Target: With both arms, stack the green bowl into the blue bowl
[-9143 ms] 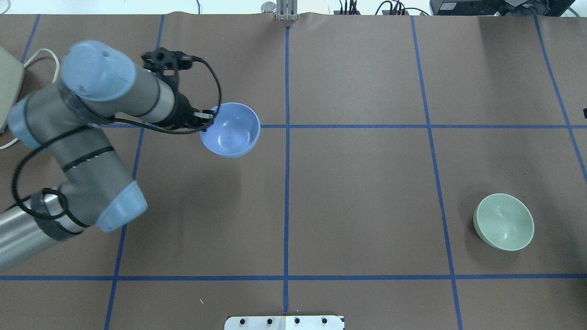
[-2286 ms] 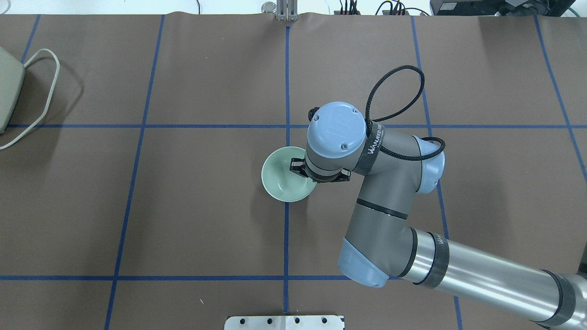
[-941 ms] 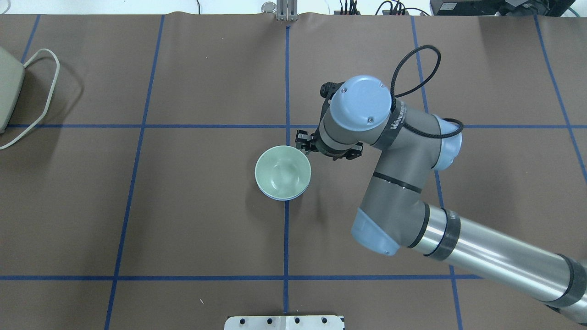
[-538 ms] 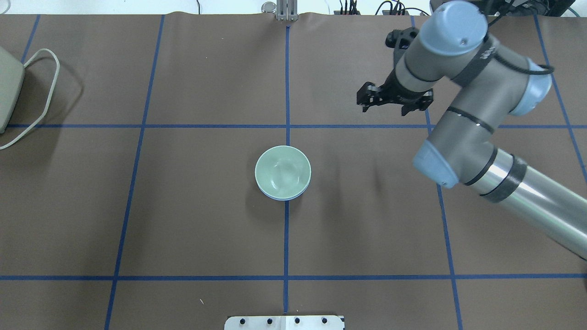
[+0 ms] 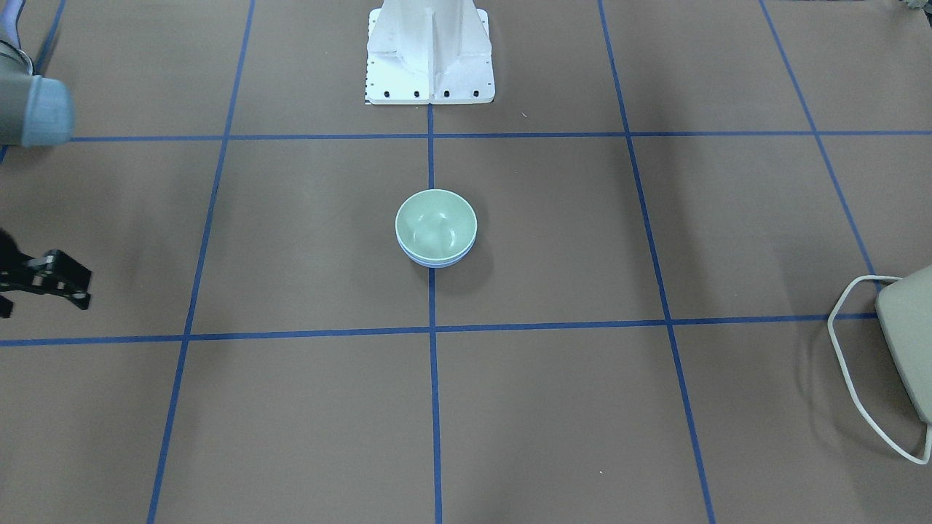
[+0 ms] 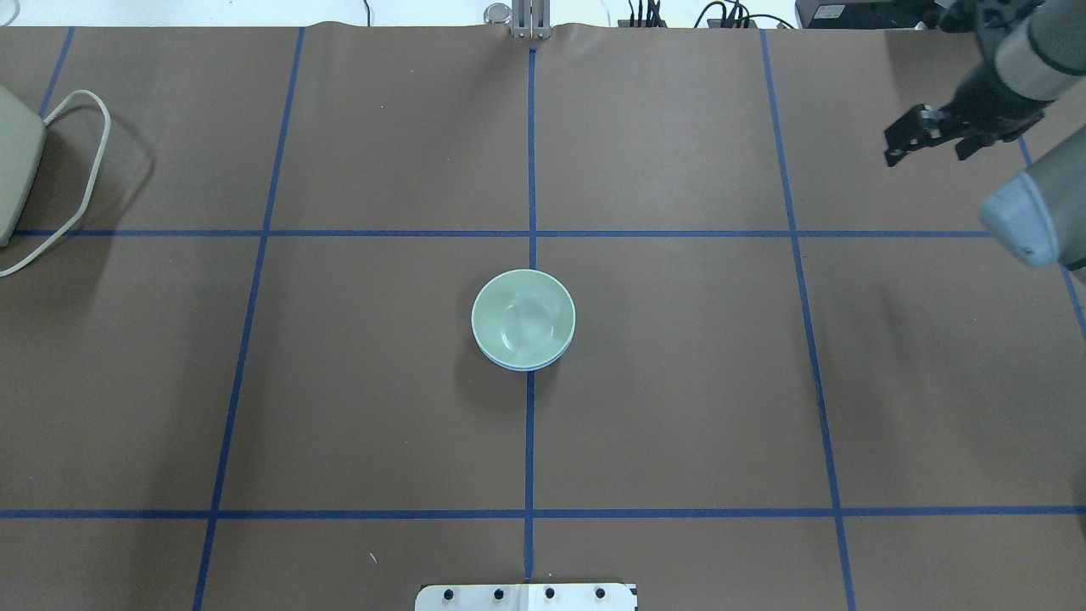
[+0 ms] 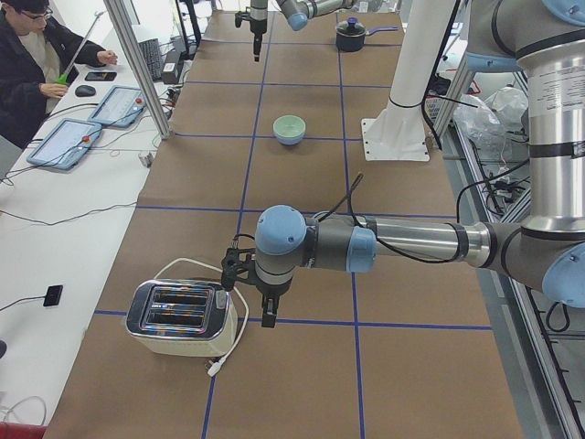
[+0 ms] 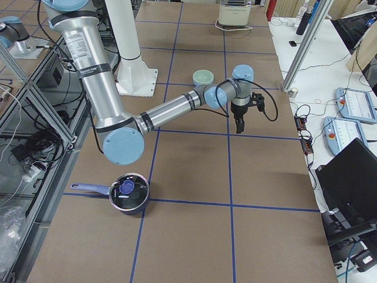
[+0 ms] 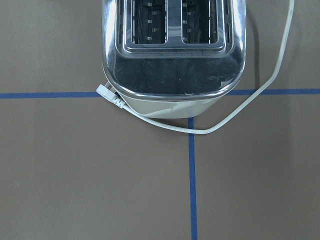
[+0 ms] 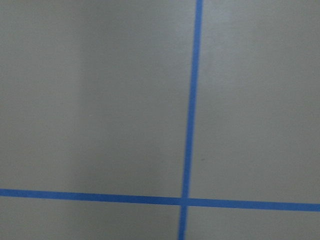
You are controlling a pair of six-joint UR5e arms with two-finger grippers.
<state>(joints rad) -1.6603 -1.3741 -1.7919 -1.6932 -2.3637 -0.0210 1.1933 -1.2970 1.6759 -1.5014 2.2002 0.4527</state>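
The green bowl point(image 6: 523, 316) sits nested inside the blue bowl point(image 6: 523, 366) at the table's centre. Only a thin blue rim shows under it, as in the front view point(image 5: 437, 261). The stack also shows in both side views point(image 7: 289, 128) point(image 8: 203, 77). My right gripper point(image 6: 892, 154) hangs open and empty far to the bowls' right, near the table's far side, and also shows in the front view point(image 5: 76, 287). My left gripper point(image 7: 267, 309) is far from the bowls, next to the toaster. It is open.
A chrome toaster point(image 9: 175, 50) with a loose white cord point(image 9: 240, 112) stands at the table's left end point(image 6: 13, 165). A dark navy pot with a glass lid point(image 8: 129, 193) sits at the right end. The white stand point(image 5: 429, 51) is on the near side of the bowls.
My right arm has let go of the green bowl, drawn back and swung away to the far right. The stacked bowls have not moved over the last second.
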